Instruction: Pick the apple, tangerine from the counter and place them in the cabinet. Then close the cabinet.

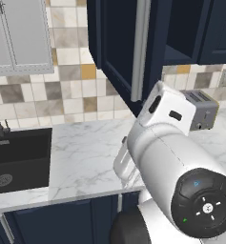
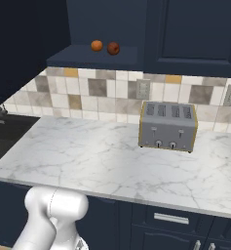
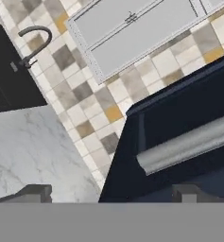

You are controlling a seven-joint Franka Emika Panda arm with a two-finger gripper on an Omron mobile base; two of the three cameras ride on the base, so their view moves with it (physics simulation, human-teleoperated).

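Right base view takes in the counter [image 2: 102,161], a white marble-look slab with grey veins over navy base cabinets, running below and behind the jaws, which point at the wall units. Next in size is the cabinet [image 1: 117,43], dark navy, its door swung open with the long silver bar handle [image 3: 189,142] lying just ahead of the fingertips in the hand view, nearer the right-hand tip. The gripper [image 3: 111,194] stands with its 2 jaws wide apart and nothing between them; 1 dark fingertip [image 3: 35,193] sits over the marble, the other in front of the navy door. A light grey wall cabinet [image 3: 132,33] with 2 doors hangs farther ahead, beyond the tiled backsplash. A black sink [image 1: 19,159] with a curved faucet [image 3: 35,42] lies off to the left-hand tip's side. A silver 4-slot toaster [image 2: 167,126] stands on the counter against the tiles. Smallest are the 2 fruits: the tangerine [image 2: 97,46] and the apple [image 2: 113,48] rest just beside each other on the open cabinet's shelf, well apart from the jaws, tangerine to the left of the apple.
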